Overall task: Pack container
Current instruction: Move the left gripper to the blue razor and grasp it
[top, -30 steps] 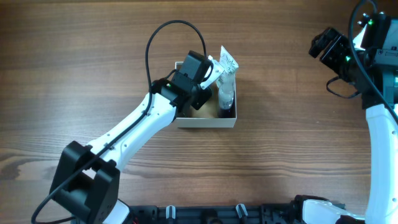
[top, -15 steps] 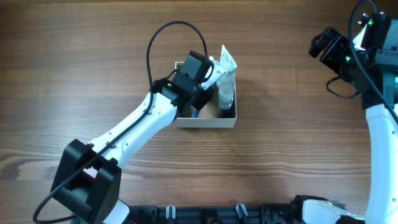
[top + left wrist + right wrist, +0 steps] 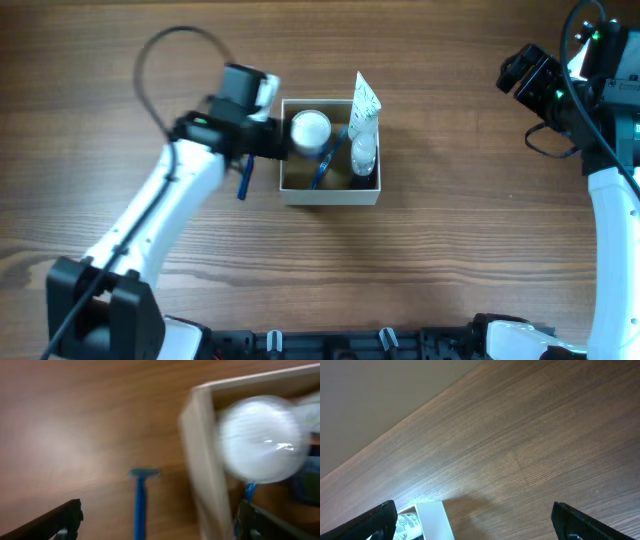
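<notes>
The left gripper (image 3: pixel 159 515) hangs with jaws spread wide over a blue razor (image 3: pixel 243 180) lying just left of the container (image 3: pixel 330 198) — mid-table, holding a white-lidded jar (image 3: pixel 310 128) and a tube (image 3: pixel 364 110). Far right, the right gripper (image 3: pixel 475 520) gapes wide, empty.

A dark brown wooden table (image 3: pixel 450 250) with long horizontal grain fills the overhead view. In the right wrist view its edge runs diagonally against a plain grey-beige surface (image 3: pixel 365 395), wall or floor unclear. Soft, even light leaves a pale sheen on the wood.
</notes>
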Robot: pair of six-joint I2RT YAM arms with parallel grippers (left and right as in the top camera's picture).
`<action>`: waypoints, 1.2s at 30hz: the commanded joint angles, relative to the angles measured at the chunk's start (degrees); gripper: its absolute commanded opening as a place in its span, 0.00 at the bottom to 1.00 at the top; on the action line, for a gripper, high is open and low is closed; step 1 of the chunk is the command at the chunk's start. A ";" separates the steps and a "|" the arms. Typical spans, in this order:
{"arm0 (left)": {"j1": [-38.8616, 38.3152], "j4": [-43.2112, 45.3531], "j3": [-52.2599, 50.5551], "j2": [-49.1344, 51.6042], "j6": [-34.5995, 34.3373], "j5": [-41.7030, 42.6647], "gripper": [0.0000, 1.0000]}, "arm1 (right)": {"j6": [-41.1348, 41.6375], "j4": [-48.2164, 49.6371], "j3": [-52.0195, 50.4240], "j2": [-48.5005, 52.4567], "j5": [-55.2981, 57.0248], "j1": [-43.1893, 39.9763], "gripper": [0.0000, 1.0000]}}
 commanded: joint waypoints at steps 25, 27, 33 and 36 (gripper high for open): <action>8.17 -1.90 -0.50 22.21 -0.39 7.34 0.51 | 0.35 0.00 0.11 0.48 -0.72 -0.11 1.00; 7.48 -1.95 -0.50 22.25 -0.39 5.62 0.43 | 0.35 -0.02 0.11 0.48 -0.72 -0.11 1.00; 4.85 -1.95 -0.50 22.25 -0.39 -0.61 0.29 | 0.33 0.00 0.11 0.48 -0.72 -0.11 1.00; 3.28 -1.95 -0.50 22.25 -0.42 -2.75 0.28 | 0.35 0.00 0.11 0.48 -0.72 -0.11 1.00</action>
